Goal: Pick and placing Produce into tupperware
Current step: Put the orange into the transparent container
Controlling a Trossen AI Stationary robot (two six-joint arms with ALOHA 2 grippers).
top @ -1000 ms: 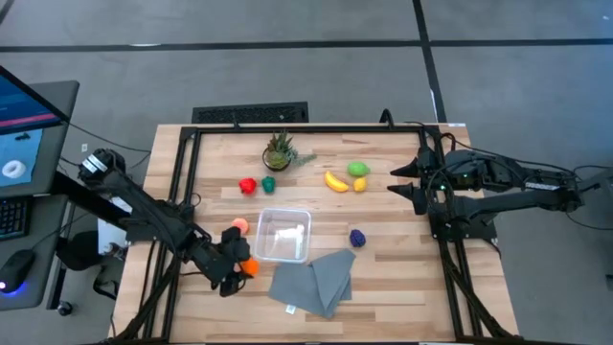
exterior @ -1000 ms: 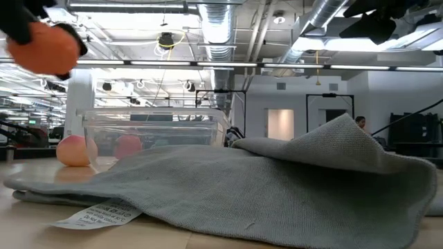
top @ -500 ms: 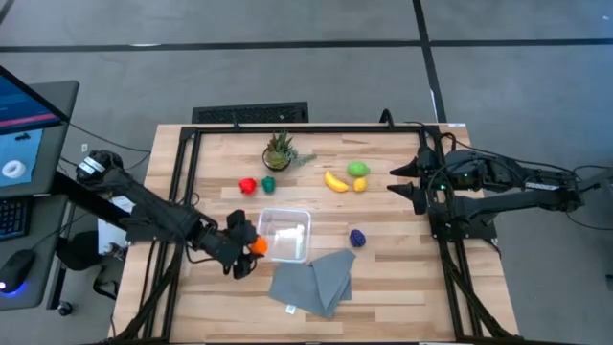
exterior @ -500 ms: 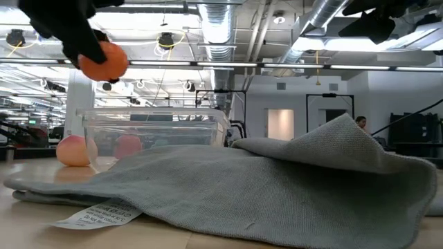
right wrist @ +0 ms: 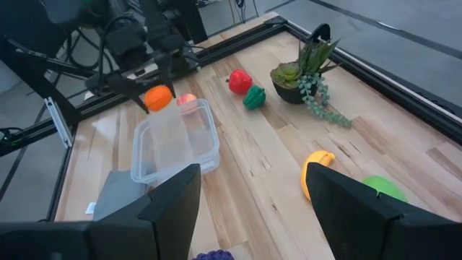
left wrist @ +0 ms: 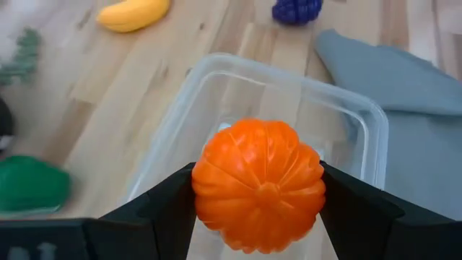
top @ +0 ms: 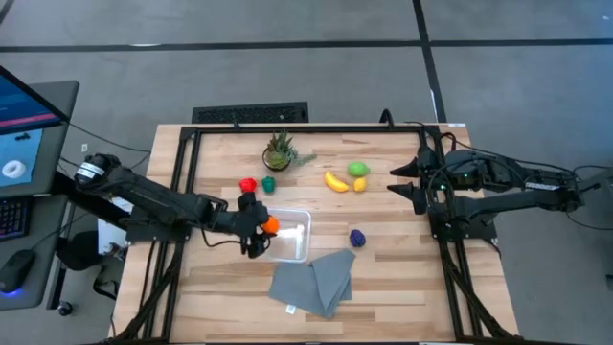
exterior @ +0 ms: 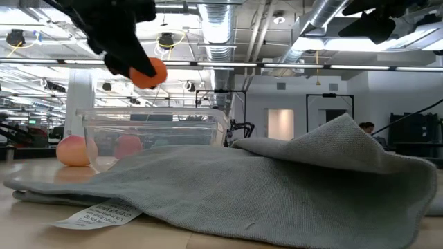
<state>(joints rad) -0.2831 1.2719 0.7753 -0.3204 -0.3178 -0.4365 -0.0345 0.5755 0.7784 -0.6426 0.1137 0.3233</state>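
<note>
My left gripper is shut on an orange pumpkin-shaped toy, held above the left rim of the clear tupperware. The tupperware stands on the table near its middle, with nothing in it that I can see. A peach-pink fruit lies on the table just left of the tupperware. Farther back lie a red piece, a dark green one, a banana and a lime-green one. A purple piece lies right of the tupperware. My right gripper waits open at the table's right. My left gripper pinches the orange toy between its two fingers, one finger on each of its opposite sides. The fingers slant down toward it from the table's left. The toy is lifted clear, well above the tupperware's rim.
A folded grey cloth lies at the near edge, right in front of the tupperware. A spiky potted plant stands at the back. A small yellow-orange piece lies by the banana. Bare wood shows between the purple piece and the right arm.
My left gripper has swung from the table's near left toward the far edge and the right, carrying the orange toy. The toy has gone from near the tupperware's near left corner to above its left rim. The gripper stays shut on it.
</note>
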